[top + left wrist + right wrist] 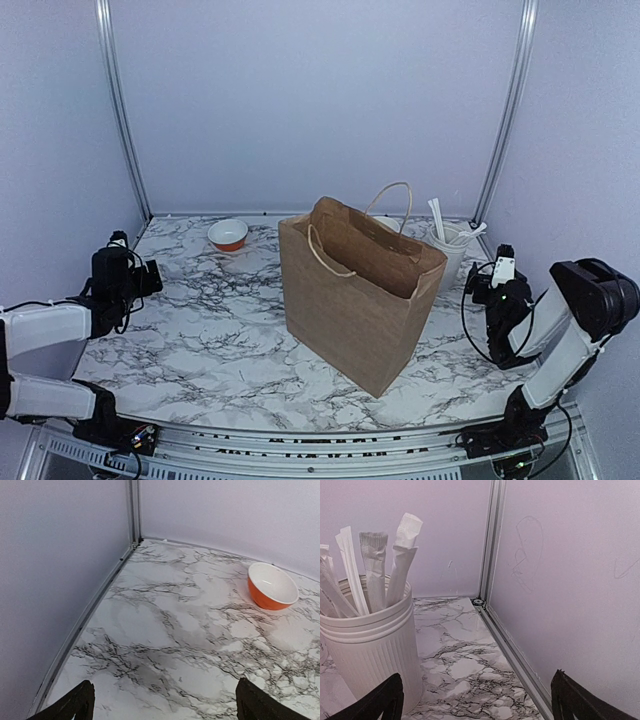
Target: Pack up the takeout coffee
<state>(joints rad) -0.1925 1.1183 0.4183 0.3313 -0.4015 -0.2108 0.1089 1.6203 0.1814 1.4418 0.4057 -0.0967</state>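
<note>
The takeout coffee cup shows in no view; it is hidden or out of view. A brown paper bag (355, 300) stands open and upright in the middle of the marble table (200, 330). My left gripper (150, 275) is open and empty at the left edge of the table; in the left wrist view (165, 700) its fingers are wide apart over bare marble. My right gripper (490, 275) is open and empty at the right edge; in the right wrist view (476, 695) it sits just right of the utensil cup.
A small white bowl with an orange-red band (228, 235) sits at the back left and also shows in the left wrist view (271, 586). A larger white ribbed cup of wrapped white utensils (448, 250) stands behind the bag on the right (370, 645). Walls enclose three sides.
</note>
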